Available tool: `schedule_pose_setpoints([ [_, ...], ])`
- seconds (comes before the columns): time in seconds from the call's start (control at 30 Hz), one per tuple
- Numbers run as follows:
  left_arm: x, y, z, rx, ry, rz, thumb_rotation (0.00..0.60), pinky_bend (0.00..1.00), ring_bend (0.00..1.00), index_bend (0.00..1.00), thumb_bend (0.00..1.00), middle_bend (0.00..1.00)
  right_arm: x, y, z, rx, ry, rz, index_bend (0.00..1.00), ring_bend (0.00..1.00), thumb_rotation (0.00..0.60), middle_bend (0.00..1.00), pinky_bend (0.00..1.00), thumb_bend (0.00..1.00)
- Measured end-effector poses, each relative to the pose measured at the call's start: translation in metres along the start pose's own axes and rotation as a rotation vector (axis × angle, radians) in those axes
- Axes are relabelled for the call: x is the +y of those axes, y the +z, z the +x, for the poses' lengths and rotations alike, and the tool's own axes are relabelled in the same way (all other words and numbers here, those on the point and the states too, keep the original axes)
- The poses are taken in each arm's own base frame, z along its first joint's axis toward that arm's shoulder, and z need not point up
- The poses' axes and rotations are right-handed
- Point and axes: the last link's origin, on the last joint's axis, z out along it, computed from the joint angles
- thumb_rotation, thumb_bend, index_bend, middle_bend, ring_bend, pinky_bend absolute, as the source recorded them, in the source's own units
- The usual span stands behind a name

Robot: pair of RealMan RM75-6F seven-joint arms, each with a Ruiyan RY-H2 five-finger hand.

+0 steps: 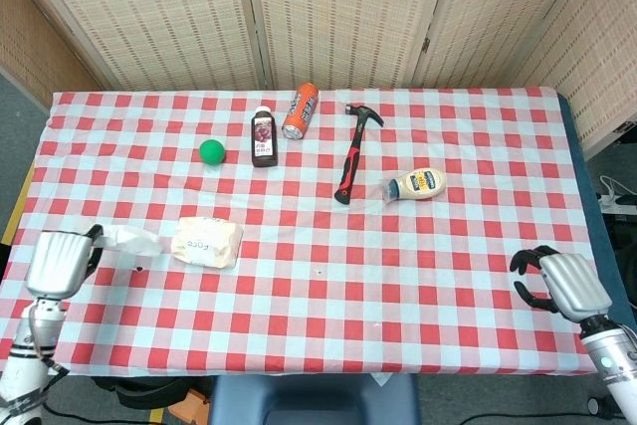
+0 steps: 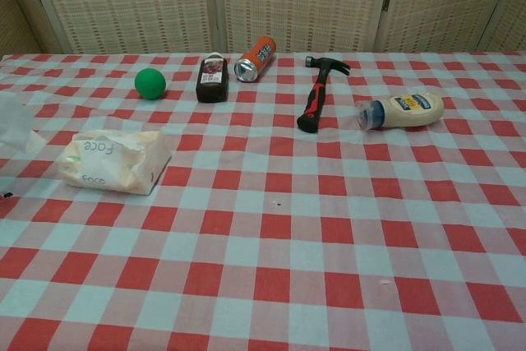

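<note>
The left robot hand (image 1: 58, 264) is moving above the near left edge of the tabletop (image 1: 418, 266), pinching a white tissue (image 1: 127, 238) that trails toward the pack of face tissues (image 1: 207, 242) lying just beside it; the right robot hand (image 1: 559, 282) is resting at the near right corner, fingers curled in on nothing. The risk, as I judge it: the thin sheet is hanging loosely, so a sideways tug may be tearing it.
</note>
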Motion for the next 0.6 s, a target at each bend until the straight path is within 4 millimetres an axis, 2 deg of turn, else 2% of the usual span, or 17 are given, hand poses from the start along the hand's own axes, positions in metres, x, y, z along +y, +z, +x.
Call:
schedule_pose_setpoints([
  [0.17, -0.009, -0.020, -0.002, -0.017, 0.064, 0.049, 0.600, 1.00, 0.89, 0.77, 0.45, 0.98, -0.001, 0.000, -0.001, -0.003, 0.000, -0.003, 0.49, 0.37, 0.600, 0.50, 0.67, 0.30],
  [0.23, -0.007, -0.024, -0.006, -0.020, 0.077, 0.055, 0.600, 0.99, 0.86, 0.67, 0.44, 0.91, -0.001, 0.000, 0.000, 0.000, 0.001, -0.003, 0.49, 0.37, 0.600, 0.50, 0.67, 0.30],
  [0.33, -0.005, -0.030, -0.011, -0.034, 0.048, 0.059, 0.600, 0.94, 0.76, 0.34, 0.39, 0.69, 0.000, 0.000, 0.000, 0.003, 0.002, -0.005, 0.49, 0.37, 0.600, 0.50, 0.67, 0.30],
  [0.43, -0.001, -0.036, -0.017, -0.063, -0.029, 0.062, 0.600, 0.94, 0.76, 0.11, 0.38, 0.65, 0.000, 0.001, -0.001, 0.001, -0.002, -0.008, 0.49, 0.37, 0.600, 0.50, 0.67, 0.30],
  [0.5, 0.002, -0.042, -0.022, -0.093, -0.087, 0.061, 0.600, 0.95, 0.77, 0.02, 0.38, 0.67, 0.000, 0.001, -0.002, -0.003, -0.002, -0.009, 0.49, 0.37, 0.600, 0.50, 0.67, 0.30],
  [0.6, 0.007, -0.048, -0.026, -0.128, -0.127, 0.041, 0.600, 0.95, 0.77, 0.00, 0.37, 0.69, 0.000, 0.003, -0.002, -0.003, -0.003, -0.009, 0.49, 0.37, 0.600, 0.50, 0.67, 0.30],
])
